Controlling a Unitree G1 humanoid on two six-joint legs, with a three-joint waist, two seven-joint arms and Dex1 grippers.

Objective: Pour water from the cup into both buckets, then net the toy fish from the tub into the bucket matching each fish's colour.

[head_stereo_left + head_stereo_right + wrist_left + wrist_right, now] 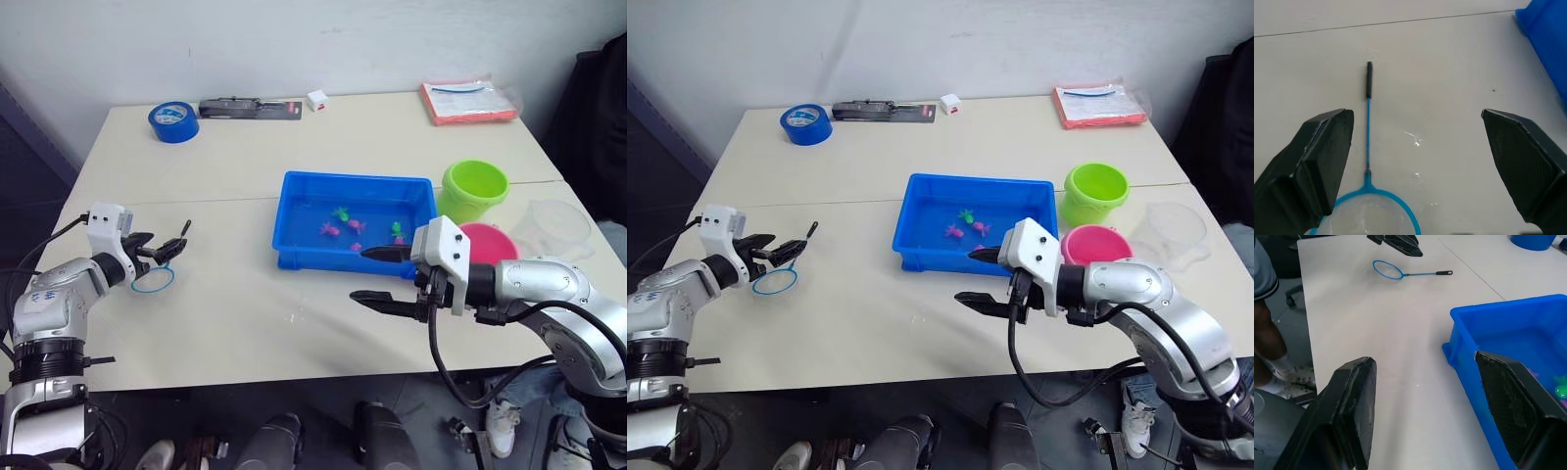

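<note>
Fingers spread wide above net, empty.

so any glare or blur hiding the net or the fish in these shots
Left wrist view: the net is sharp, with small bright glints on the table beside its handle; the near fingers look soft. Left eye view: even light, the toy fish tiny but distinct in the tub; the cup is faint against the table. Right wrist view: the fish by the frame's edge is blurry.
</note>
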